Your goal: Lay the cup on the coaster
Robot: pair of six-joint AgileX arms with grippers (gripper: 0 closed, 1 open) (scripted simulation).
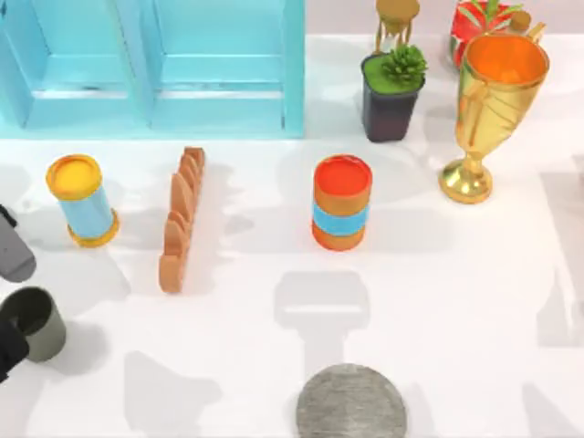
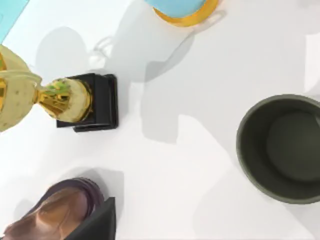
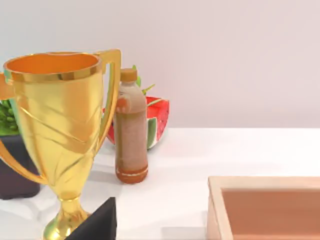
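Cup (image 1: pixel 36 321) stands upright at table's left edge, well apart from coaster (image 1: pixel 351 402) at bottom middle. Left gripper (image 1: pixel 9 301) right beside cup; fingers: cannot tell. Cup looks light, stiff, smooth, maybe slippery. Best pinch rim wall. Right arm parked.

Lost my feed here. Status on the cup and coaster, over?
Left hand at the cup, far left, fingers unclear. Cup upright, not on the coaster, front centre. Path between looks clear.

Grey cup (image 1: pixel 35 321) upright (dark inside) at table's left edge — speckled coaster (image 1: pixel 351 401) well apart.
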